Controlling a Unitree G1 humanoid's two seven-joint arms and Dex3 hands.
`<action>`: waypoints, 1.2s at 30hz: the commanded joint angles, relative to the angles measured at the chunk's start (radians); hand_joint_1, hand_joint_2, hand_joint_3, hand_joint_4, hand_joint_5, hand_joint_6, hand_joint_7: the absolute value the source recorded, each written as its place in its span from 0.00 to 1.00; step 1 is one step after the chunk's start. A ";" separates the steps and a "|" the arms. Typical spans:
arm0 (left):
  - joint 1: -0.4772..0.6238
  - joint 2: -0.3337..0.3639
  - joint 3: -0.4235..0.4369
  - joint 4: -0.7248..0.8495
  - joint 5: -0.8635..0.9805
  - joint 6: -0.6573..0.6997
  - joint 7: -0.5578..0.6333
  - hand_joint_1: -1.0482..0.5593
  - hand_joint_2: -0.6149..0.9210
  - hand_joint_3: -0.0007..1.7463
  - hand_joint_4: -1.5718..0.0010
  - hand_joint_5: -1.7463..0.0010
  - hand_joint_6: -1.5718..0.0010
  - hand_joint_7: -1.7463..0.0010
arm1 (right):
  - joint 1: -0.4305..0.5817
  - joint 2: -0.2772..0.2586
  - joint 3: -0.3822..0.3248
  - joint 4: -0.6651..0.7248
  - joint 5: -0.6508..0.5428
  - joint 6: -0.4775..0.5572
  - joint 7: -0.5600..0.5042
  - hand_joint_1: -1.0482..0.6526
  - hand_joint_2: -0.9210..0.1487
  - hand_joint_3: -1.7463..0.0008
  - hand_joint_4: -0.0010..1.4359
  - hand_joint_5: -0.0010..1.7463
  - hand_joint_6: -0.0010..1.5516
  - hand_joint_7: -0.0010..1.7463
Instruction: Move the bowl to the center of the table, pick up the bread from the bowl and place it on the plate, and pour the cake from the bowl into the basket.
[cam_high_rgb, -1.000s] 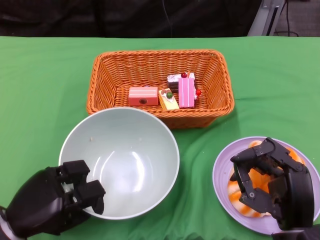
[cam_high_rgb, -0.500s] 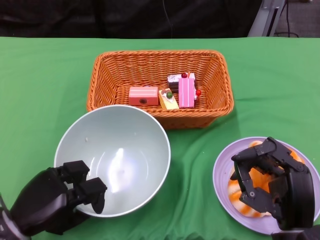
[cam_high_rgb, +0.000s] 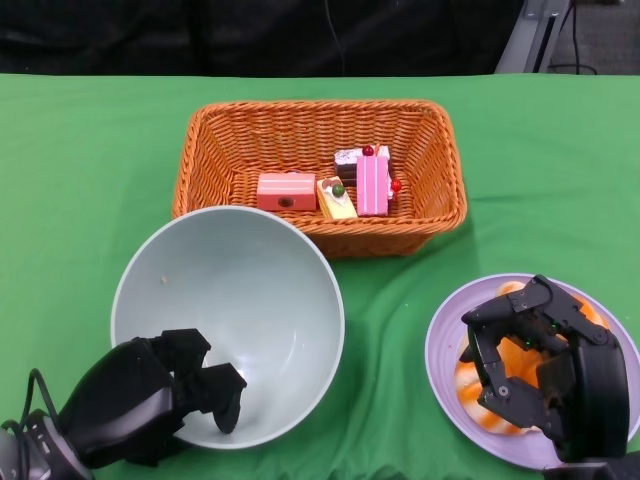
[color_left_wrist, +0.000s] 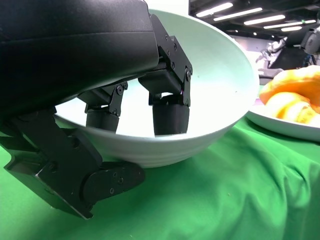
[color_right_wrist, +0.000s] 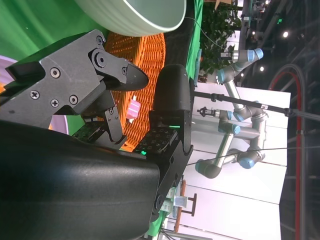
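At the near left of the green counter, the left hand grips the pale green bowl by its near rim: some fingers hook over the edge into the bowl, and the left wrist view shows another part of the hand beneath the outer wall, so the rim is pinched between them. The bowl sits tipped towards the left hand on the cloth and shows nothing inside. Its far rim lies just beside the front wall of the orange wicker basket; whether the two touch cannot be told from the head view.

Inside the basket lie the cake pieces, gathered around its middle: a pink block, a small yellow-topped wedge, a tall pink striped slice and a darker piece behind it, close together.

To the right, near the counter's front edge, stands the lilac plate, well apart from the basket. The orange-and-white bread lies on it. The right hand hangs over the plate with its fingers curled downward and spaced apart above the bread; I cannot tell whether they touch it or hold it, since the hand hides most of the bread. The right wrist view shows the fingers apart, with the basket and the bowl's rim beyond them.
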 joint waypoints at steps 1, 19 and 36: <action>-0.012 0.015 -0.012 -0.004 -0.005 -0.006 0.002 0.59 0.92 0.20 0.46 0.29 0.42 0.57 | 0.008 -0.008 -0.005 -0.015 -0.010 0.009 -0.010 0.56 0.32 0.51 0.54 0.86 0.51 0.65; 0.030 0.051 0.079 -0.063 -0.123 -0.153 0.081 0.12 1.00 0.16 0.67 0.95 0.67 1.00 | 0.011 -0.017 -0.005 -0.010 -0.005 0.007 -0.004 0.56 0.33 0.49 0.54 0.88 0.51 0.66; 0.107 -0.007 0.389 -0.005 -0.740 -0.604 -0.768 0.12 1.00 0.12 0.65 0.97 0.71 1.00 | -0.005 -0.024 -0.013 0.024 0.024 -0.012 0.033 0.56 0.32 0.50 0.54 0.87 0.50 0.67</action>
